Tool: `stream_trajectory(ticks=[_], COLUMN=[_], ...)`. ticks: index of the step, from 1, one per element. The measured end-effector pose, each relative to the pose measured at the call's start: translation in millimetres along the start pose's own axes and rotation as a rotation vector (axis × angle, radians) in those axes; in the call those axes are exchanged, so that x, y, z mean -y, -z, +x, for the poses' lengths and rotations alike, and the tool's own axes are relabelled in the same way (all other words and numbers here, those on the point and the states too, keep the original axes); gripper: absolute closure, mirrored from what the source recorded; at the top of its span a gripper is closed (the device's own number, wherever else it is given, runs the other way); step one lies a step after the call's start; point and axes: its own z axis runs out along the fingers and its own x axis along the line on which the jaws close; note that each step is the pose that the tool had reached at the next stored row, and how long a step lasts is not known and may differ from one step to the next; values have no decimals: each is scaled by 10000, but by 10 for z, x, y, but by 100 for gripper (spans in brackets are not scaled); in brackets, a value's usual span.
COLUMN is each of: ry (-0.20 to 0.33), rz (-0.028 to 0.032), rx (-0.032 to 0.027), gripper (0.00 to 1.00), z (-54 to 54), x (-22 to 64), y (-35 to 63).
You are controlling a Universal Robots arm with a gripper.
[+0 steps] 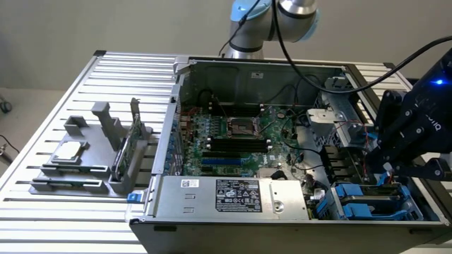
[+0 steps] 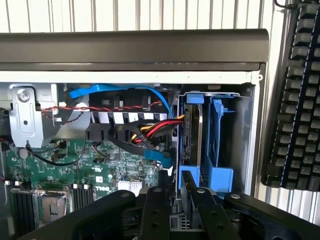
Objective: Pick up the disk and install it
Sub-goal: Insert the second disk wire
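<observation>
At the exterior view's left, a grey fixture (image 1: pixel 84 182) on the slatted table (image 1: pixel 42 211) carries a small square chip (image 1: pixel 69 152) and an upright green card (image 1: pixel 126 145). At centre, the open computer case (image 1: pixel 185 71) exposes the motherboard (image 1: pixel 233 137), with the power supply (image 1: pixel 233 196) along its near edge. At the exterior view's right, the gripper (image 1: pixel 387 177) hangs over the drive bay (image 1: pixel 413 209). The disk (image 2: pixel 192 125) stands on edge in the bay between its blue rails. In the wrist view, the gripper (image 2: pixel 177 202) is part open over the disk's near end.
</observation>
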Motion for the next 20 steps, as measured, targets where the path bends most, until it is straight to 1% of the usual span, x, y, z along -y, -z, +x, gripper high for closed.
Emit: stream_trajectory(ticks=[2, 4, 7, 10, 16, 20], ry=[-6, -13, -19, -24, -31, -35], rz=[-1, -1, -1, -2, -2, -3], rx=[75, 163, 275, 350, 456, 539], gripper=[75, 75, 75, 75, 75, 75], z=[35, 65, 81, 88, 111, 128], x=[-8, -21, -51, -67, -96, -103], y=[-1, -2, -2, -2, -18, -50])
